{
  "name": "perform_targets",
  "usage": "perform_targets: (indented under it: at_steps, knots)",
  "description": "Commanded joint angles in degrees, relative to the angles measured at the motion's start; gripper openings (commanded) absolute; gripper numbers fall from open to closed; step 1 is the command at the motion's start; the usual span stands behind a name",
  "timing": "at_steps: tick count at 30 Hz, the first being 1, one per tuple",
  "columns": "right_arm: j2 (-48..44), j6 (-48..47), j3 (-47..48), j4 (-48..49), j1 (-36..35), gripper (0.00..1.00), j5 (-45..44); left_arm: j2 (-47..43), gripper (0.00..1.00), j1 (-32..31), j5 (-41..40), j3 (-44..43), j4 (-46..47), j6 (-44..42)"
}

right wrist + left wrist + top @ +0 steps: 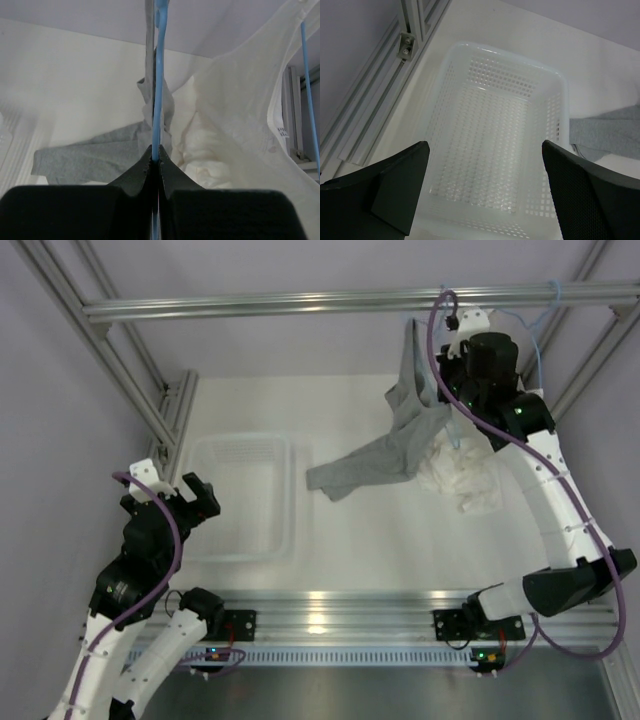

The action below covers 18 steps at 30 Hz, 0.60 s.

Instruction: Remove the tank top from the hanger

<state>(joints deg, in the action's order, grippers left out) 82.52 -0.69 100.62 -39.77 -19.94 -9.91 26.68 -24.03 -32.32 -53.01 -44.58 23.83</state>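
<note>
At far-right corner, right gripper (156, 156) is clenched on hanger (159, 75) wire. Tank top (375, 465) hangs by its upper part, rest trailing onto bench toward centre. Risk: a pull drags fabric w/ wire, or snags adjacent white garment (470, 485). Left gripper (485, 175) is released over basket (555, 85), near-left. Strap-to-wire contact hidden by arm; cannot confirm.

You look steeply down over the whole table (400, 540) from high behind its near edge, your left wrist camera hangs close above the white perforated basket (470, 65), and your right wrist camera sights tight along the light-blue wire hanger (159, 75); all three share the grey tank top (370, 465).
</note>
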Motion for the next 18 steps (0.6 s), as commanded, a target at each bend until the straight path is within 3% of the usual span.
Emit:
perform_targets:
  at_steps: [1,6,18]
  knots:
    - [-7.01,2.35,-3.93,9.69,0.34,0.0,1.56,0.39,0.99,0.21,0.67,0.54,2.65,-0.72]
    - [-12.38,4.47,-10.44,18.74,0.43,0.0,0.25,-0.13,0.99,0.21,0.59,0.63,2.65,-0.72]
    - [-12.47,6.66,-12.55,25.26,2.72,0.0,3.49,-0.84,0.99,0.3,0.59,0.63,2.65,-0.72]
